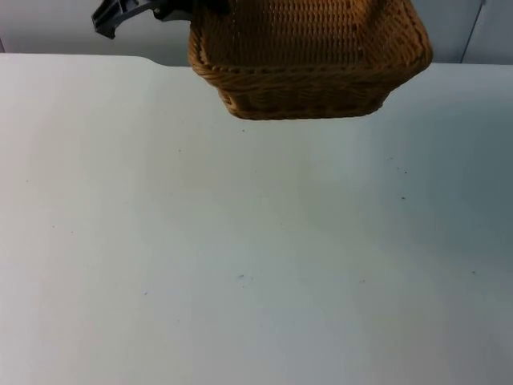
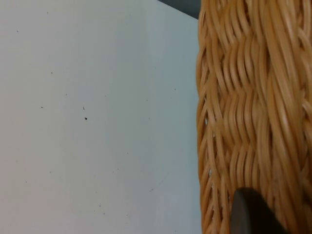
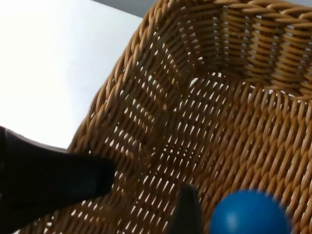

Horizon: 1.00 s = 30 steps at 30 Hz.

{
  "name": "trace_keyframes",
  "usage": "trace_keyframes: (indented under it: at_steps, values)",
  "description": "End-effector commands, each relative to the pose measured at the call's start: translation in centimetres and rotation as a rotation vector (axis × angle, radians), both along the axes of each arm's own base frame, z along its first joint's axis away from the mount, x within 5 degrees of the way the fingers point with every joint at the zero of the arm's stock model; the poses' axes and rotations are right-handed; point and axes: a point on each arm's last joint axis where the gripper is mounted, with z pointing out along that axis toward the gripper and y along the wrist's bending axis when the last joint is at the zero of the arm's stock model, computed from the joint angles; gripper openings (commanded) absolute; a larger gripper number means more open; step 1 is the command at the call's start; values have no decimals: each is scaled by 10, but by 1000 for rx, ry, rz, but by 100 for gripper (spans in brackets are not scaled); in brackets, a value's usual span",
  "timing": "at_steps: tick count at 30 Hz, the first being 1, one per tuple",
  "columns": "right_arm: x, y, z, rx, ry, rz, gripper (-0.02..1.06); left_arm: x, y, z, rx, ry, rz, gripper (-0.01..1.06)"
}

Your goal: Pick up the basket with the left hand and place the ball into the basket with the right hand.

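Note:
A tan wicker basket [image 1: 309, 60] hangs in the air above the table's far edge. My left gripper [image 1: 191, 10] is shut on the basket's left rim. In the left wrist view its fingertip [image 2: 252, 214] presses against the woven wall [image 2: 253, 112]. My right gripper [image 3: 187, 212] is over the open basket [image 3: 195, 126], looking down onto its woven floor. A blue ball [image 3: 249, 213] sits close beside that gripper, inside the basket's outline. I cannot tell whether the ball is held or loose.
The white table top [image 1: 240, 241] spreads out in front of and below the basket. The grey partition wall [image 1: 48, 24] closes off the back. A broad black part [image 3: 48, 183] overlaps the basket's rim in the right wrist view.

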Motion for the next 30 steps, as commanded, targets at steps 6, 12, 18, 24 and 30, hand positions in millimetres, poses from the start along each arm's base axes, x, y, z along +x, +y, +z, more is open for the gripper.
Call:
trace_keyframes:
  at_steps: [6, 12, 18, 24, 30]
  values:
    - [1, 1, 5, 14, -30, -13, 75, 3, 1, 5, -37, -4, 23, 0]
    - [1, 1, 5, 11, -28, -13, 75, 3, 1, 5, -41, -2, 23, 0]
    - [1, 1, 4, 10, -24, -12, 75, 2, 0, 5, -41, 2, 19, 0]
    - [-3, 0, 8, 3, -10, -6, 75, 2, 0, 5, -41, 2, 19, 0]
    - [-14, -17, 29, -1, 9, -26, 75, 2, 1, 5, -40, 1, 18, 0]
